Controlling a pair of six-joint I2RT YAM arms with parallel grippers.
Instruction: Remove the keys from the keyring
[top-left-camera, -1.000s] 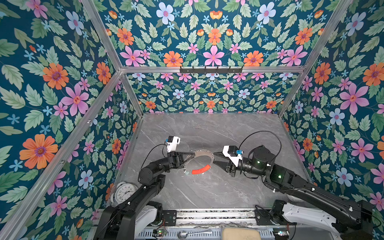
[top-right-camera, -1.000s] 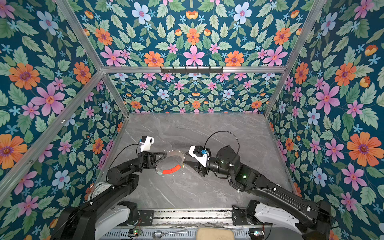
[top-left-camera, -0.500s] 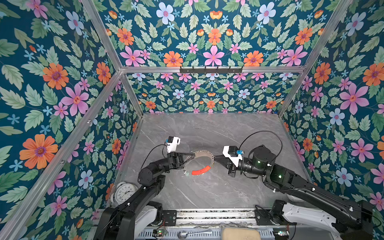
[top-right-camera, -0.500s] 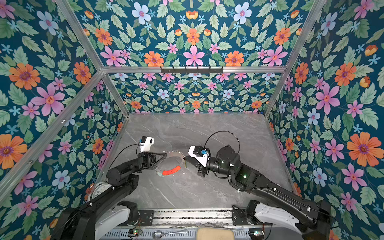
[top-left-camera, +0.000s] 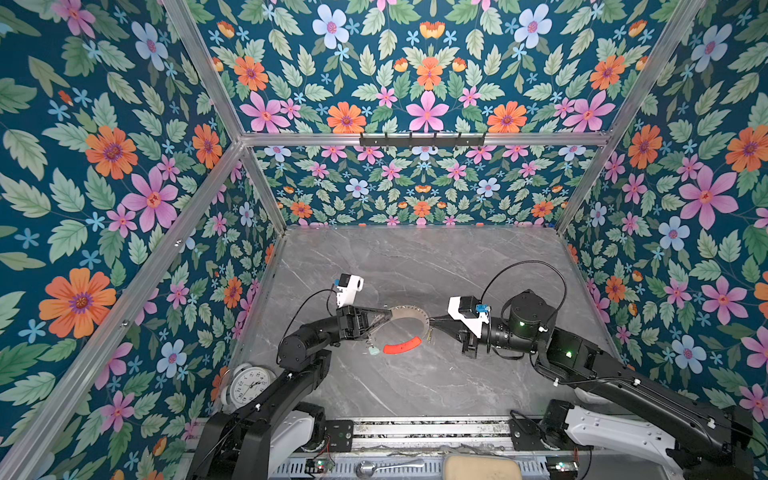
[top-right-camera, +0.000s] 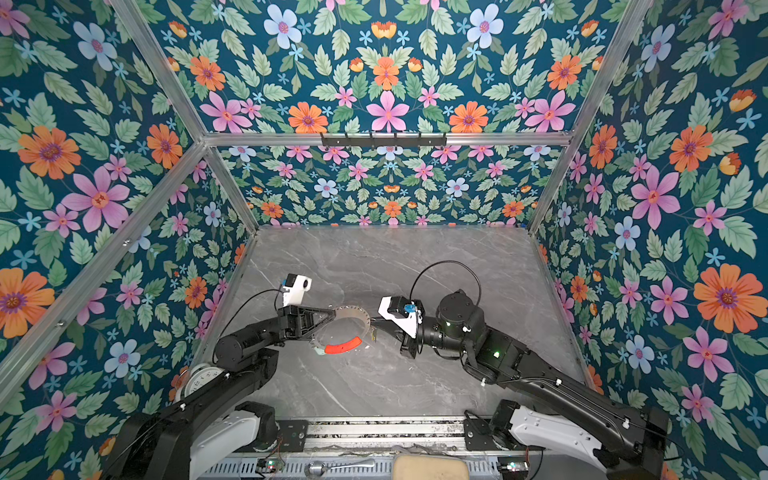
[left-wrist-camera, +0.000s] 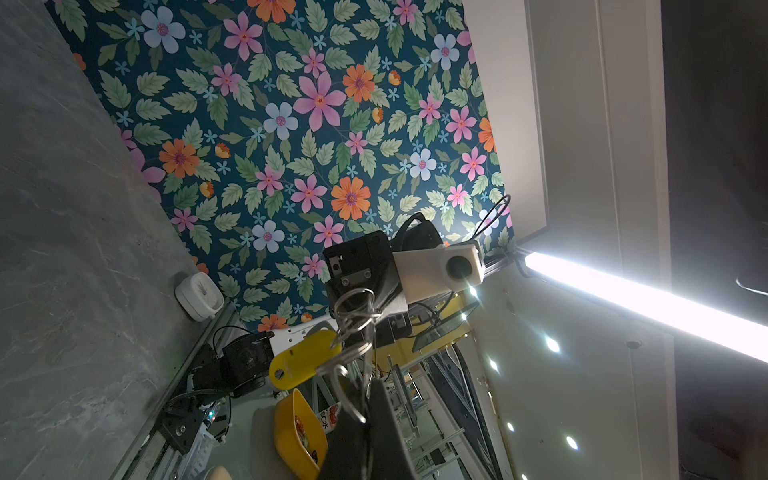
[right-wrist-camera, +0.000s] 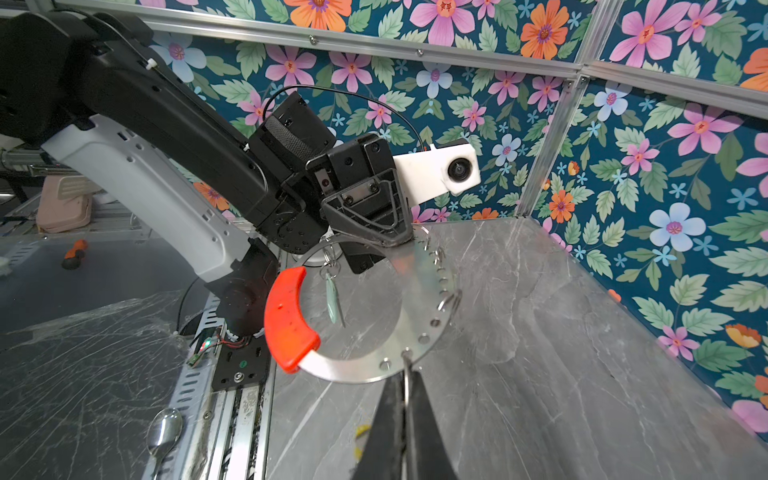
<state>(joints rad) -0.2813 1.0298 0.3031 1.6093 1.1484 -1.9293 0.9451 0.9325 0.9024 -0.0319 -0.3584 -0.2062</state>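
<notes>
In both top views the keyring (top-left-camera: 412, 312) is held up between the two arms; left gripper (top-left-camera: 387, 316) clamped on its left rim, right gripper (top-left-camera: 433, 322) pinched tight at the opposite edge; red sleeve (top-left-camera: 402, 345) at the front. Left wrist view now: yellow-tagged key (left-wrist-camera: 302, 360) dangling among small rings; beyond the table a yellow bowl (left-wrist-camera: 296, 432), contents unclear. Right wrist view: the right gripper's fingertips closed on a split ring (right-wrist-camera: 408, 376) at the keyring's rim; mint-tagged key (right-wrist-camera: 332, 301) hanging from the rim just beside the left gripper.
</notes>
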